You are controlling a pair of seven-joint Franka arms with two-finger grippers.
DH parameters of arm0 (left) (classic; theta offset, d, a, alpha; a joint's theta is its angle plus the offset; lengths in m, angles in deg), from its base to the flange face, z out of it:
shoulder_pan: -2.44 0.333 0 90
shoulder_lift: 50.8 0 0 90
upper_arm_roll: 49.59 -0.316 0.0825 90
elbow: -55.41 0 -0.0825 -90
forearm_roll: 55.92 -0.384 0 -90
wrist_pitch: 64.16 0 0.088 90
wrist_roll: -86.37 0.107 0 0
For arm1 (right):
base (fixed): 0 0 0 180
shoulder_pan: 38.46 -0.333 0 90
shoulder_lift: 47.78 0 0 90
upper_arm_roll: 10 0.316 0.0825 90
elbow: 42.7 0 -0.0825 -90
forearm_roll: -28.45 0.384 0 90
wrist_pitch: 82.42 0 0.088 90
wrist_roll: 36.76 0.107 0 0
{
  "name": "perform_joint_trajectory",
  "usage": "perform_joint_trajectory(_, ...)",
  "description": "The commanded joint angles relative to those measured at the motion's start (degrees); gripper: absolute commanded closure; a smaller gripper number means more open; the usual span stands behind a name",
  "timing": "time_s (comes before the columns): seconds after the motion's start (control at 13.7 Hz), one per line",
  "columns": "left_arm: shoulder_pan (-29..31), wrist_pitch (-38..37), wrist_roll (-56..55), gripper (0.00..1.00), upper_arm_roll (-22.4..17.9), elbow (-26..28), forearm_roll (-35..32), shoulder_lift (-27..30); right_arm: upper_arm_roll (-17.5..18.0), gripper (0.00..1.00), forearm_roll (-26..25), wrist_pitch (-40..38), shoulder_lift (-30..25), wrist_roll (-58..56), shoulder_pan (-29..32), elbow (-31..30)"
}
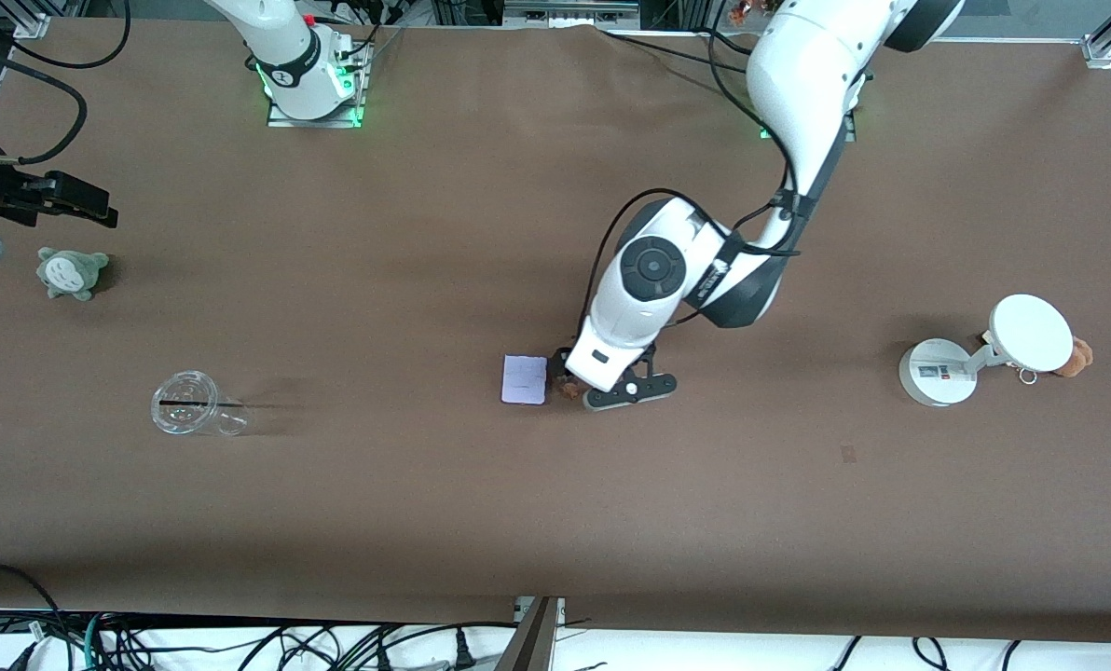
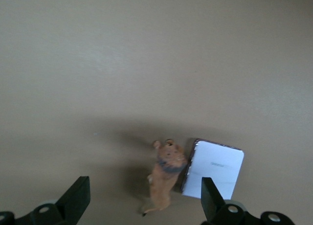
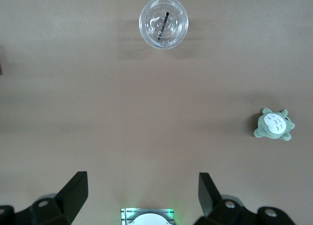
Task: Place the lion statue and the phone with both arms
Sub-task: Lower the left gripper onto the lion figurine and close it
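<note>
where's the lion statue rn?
Mid-table in the front view, the lion statue lies beside the phone, under the left hand, whose fingers are open above it.

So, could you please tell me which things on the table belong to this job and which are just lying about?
Part of the job:
- lion statue, lying beside the phone, below the open fingers of the left hand
- phone, flat on the table

Just lying about:
- clear cup
- grey-green plush
- white stand
- brown plush

The right hand waits, open.
</note>
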Motion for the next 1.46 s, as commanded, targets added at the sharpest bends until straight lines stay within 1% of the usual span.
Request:
perform_joint_trajectory(0.0, -1.49, 2.41, -0.78, 0.0, -1.53, -4.13, -0.42, -4.18, 0.1, 0.0, 0.34, -0.39, 0.39, -0.62, 0.61, 1.13)
perform_joint_trajectory(0.15, -3.24, 4.7, -2.79, 0.0, -2.23, -3.96, -0.59, -5.51, 0.1, 0.0, 0.43, -0.39, 0.3, -0.7, 0.52, 1.13)
perform_joint_trajectory(0.37, -7.8, 6.11, -3.33, 0.0, -7.05, -4.04, -0.59, -7.09, 0.1, 0.0, 0.34, -0.39, 0.3, -0.7, 0.61, 1.04)
perform_joint_trajectory(0.51, -9.66, 6.73, -3.86, 0.0, -8.64, -4.04, -0.59, -7.97, 0.1, 0.0, 0.34, -0.39, 0.39, -0.62, 0.52, 1.13)
perform_joint_trajectory(0.59, -9.93, 6.73, -3.86, 0.0, -8.74, -3.96, -0.59, -8.06, 0.1, 0.0, 0.43, -0.39, 0.39, -0.62, 0.61, 1.13)
perform_joint_trajectory(0.66, -9.93, 6.73, -4.03, 0.06, -8.65, -3.95, -0.59, -8.15, 0.1, 0.0, 0.43, -0.39, 0.39, -0.62, 0.61, 1.04)
perform_joint_trajectory(0.73, -9.93, 6.73, -4.03, 0.21, -8.65, -3.87, -0.5, -8.41, 0.1, 0.0, 0.43, -0.39, 0.39, -0.62, 0.61, 1.13)
perform_joint_trajectory(0.88, -9.93, 6.73, -3.95, 0.77, -8.56, -3.52, -0.42, -8.5, 0.1, 0.0, 0.43, -0.39, 0.39, -0.62, 0.61, 1.04)
perform_joint_trajectory(0.95, -9.93, 6.73, -3.34, 0.97, -8.47, -3.43, -0.33, -8.5, 0.1, 0.0, 0.34, -0.39, 0.39, -0.62, 0.61, 1.04)
perform_joint_trajectory(1.02, -9.93, 6.73, -3.24, 1.0, -8.47, -3.25, -0.33, -8.5, 0.1, 0.0, 0.34, -0.39, 0.39, -0.7, 0.61, 1.13)
perform_joint_trajectory(1.39, -10.11, 6.73, -3.24, 1.0, -8.47, -3.16, -0.24, -9.65, 0.1, 0.0, 0.34, -0.39, 0.3, -0.7, 0.61, 1.13)
